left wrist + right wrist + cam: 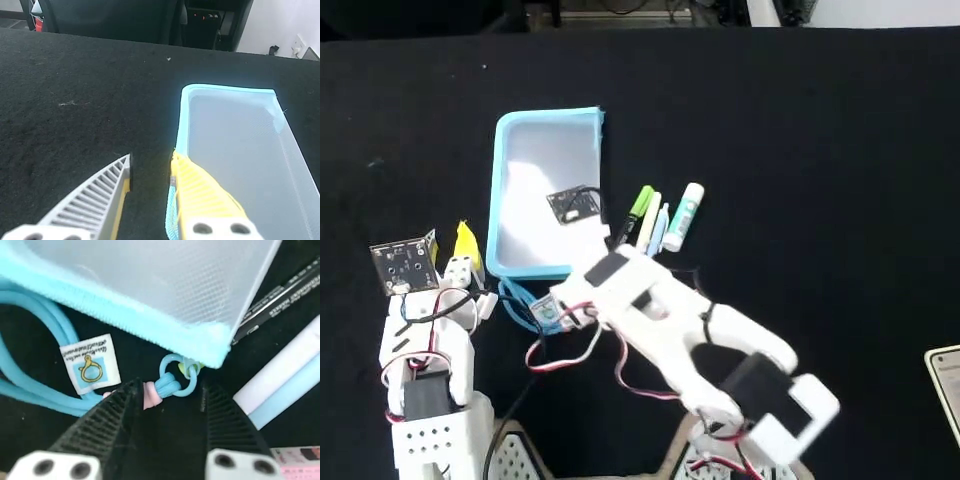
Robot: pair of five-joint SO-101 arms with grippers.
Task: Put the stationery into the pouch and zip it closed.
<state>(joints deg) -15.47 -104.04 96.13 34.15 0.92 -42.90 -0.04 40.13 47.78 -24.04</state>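
Right gripper [171, 393], jaws spread, is straddling the zipper pull [167, 384] to grip it; left gripper [151, 162], jaws part open, is idle above the table beside the pouch [240, 160].

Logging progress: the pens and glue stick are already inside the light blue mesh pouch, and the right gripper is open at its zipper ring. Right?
No. The high view shows the pens and white glue stick lying on the black table beside the light blue mesh pouch, not inside. The right gripper is open at the blue zipper ring.
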